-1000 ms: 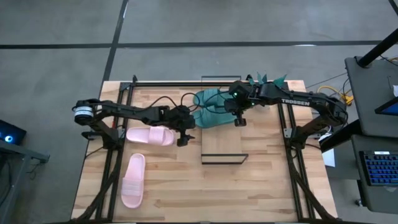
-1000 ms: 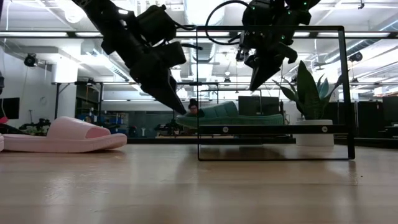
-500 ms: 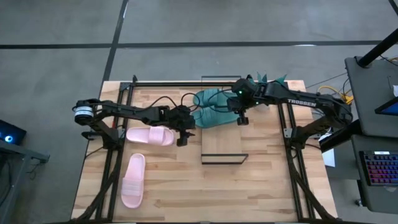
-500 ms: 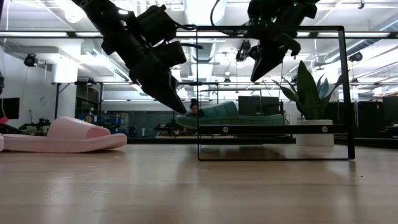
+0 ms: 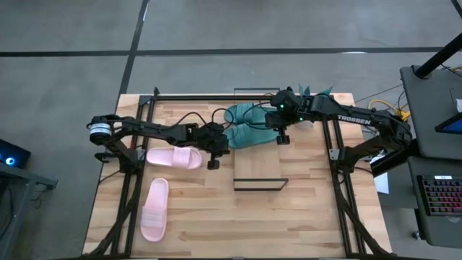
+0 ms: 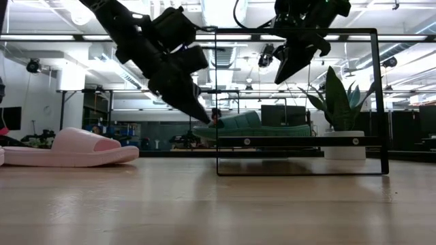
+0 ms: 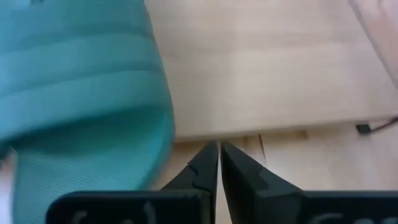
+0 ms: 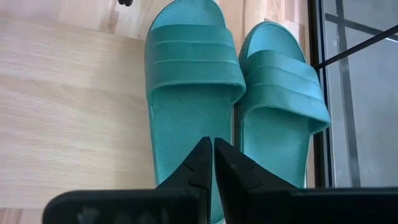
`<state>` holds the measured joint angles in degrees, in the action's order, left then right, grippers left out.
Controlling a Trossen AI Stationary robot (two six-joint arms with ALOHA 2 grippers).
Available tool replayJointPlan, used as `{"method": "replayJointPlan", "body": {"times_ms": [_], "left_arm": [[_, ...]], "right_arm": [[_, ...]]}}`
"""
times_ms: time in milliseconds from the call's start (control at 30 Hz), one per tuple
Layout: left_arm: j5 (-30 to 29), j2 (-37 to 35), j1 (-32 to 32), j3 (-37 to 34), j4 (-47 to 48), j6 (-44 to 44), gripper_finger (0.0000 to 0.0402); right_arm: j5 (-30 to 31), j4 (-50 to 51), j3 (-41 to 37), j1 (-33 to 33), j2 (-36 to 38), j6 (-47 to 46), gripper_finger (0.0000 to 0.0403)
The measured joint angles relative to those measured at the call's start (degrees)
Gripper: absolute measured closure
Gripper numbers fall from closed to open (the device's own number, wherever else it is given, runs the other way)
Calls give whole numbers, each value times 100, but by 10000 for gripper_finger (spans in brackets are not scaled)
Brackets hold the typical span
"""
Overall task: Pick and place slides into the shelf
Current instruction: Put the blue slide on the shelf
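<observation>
Sitting paired on the light-wood plank shelf (image 5: 257, 170), two teal-green rubber slides (image 8: 194, 93) look placed, so both arms hover empty: left gripper (image 7: 219, 163) and right gripper (image 8: 212, 155) with fingers closed on nothing, two pale pink rubber slides (image 5: 174, 157) waiting on the bench (image 5: 303, 217).

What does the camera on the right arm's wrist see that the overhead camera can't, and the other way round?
Only the wrist view shows the ribbed straps of the two teal slides up close, lying side by side, with the right gripper shut above them. Only the overhead view shows the two pink slides on the table, the left gripper beside the shelf, and both arms. Both show the teal pair on the light-wood shelf.
</observation>
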<state>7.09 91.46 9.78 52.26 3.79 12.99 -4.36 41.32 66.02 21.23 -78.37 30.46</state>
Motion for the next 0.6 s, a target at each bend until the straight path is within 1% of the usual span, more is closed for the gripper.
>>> {"method": "replayJointPlan", "body": {"times_ms": [367,500,600], "left_arm": [[-50,42,76,-17,-36,153,401],[-259,43,150,-17,-32,243,401],[-281,59,183,-17,-14,249,401]], "right_arm": [[-2,-2,0,-2,-7,13,394],[-2,0,0,-2,-7,-16,394],[-2,2,0,-2,-7,-26,394]]}}
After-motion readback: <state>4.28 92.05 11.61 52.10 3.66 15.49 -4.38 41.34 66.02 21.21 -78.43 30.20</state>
